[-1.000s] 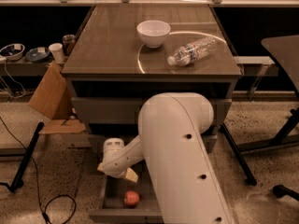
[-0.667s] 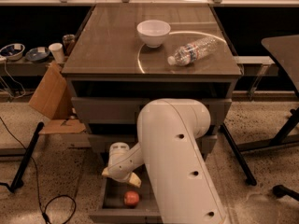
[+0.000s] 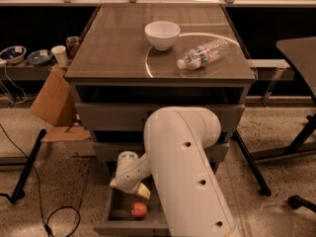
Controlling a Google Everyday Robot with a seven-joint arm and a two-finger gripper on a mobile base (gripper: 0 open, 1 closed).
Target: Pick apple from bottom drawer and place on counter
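Apple: lies loose on the floor of the pulled-out bottom drawer, lower centre of frame, just below the gripper, whose fingers stand parted and empty, apparently poised for a downward grasp. Clearance: drawer walls sit near the apple's left and front, and the bulky white arm crowds the right, so the likely exit is straight up. Counter, upper centre: white bowl and toppled bottle occupy middle-right; the left half is bare for set-down.
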